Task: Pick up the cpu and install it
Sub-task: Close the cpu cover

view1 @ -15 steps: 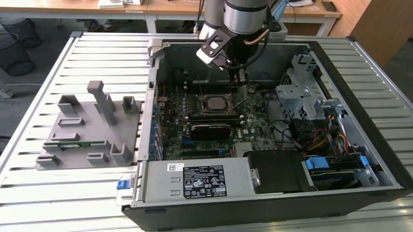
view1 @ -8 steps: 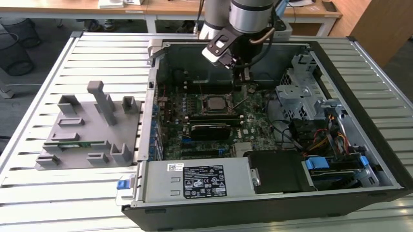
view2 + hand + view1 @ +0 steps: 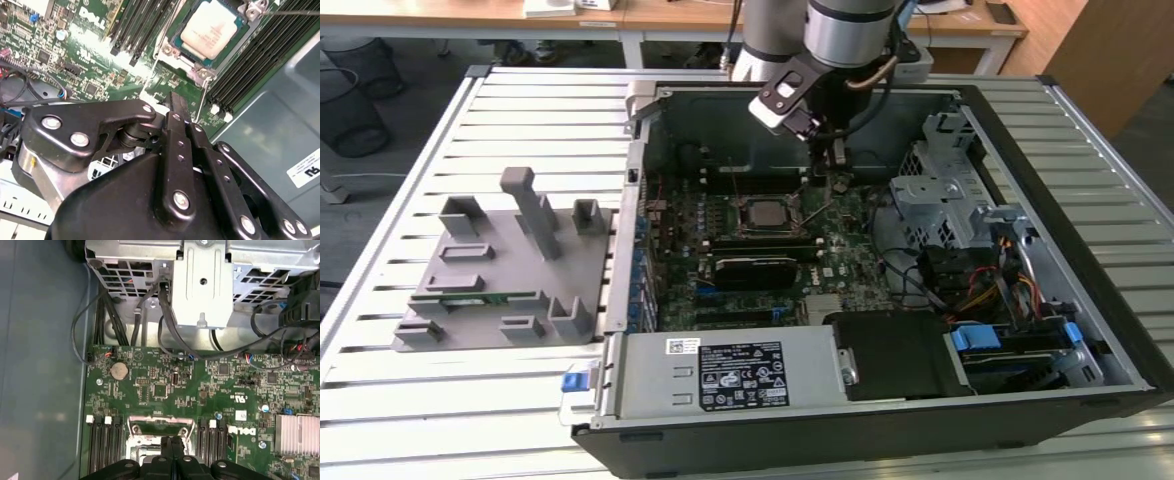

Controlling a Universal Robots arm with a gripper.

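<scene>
The cpu (image 3: 210, 28), a flat square chip with a silver-white top, lies in the black socket frame (image 3: 176, 36) on the green motherboard (image 3: 90, 60). In the exterior view the cpu (image 3: 759, 214) sits mid-board inside the open computer case (image 3: 1107, 330). My gripper (image 3: 834, 170) hangs low over the board, just off the socket toward the exterior view's right. Its fingers (image 3: 176, 107) are pressed together with nothing between them. In the first wrist view the gripper (image 3: 171, 441) pokes in over the socket's metal frame (image 3: 160, 420). A thin lever (image 3: 295, 13) runs beside the socket.
A metal drive cage (image 3: 947, 190) and bundled cables (image 3: 974, 290) fill the case on the exterior view's right. The power supply (image 3: 720, 375) lies at the near side. Black memory slots (image 3: 250, 60) flank the socket. A grey slotted fixture (image 3: 507, 260) stands on the table, left of the case.
</scene>
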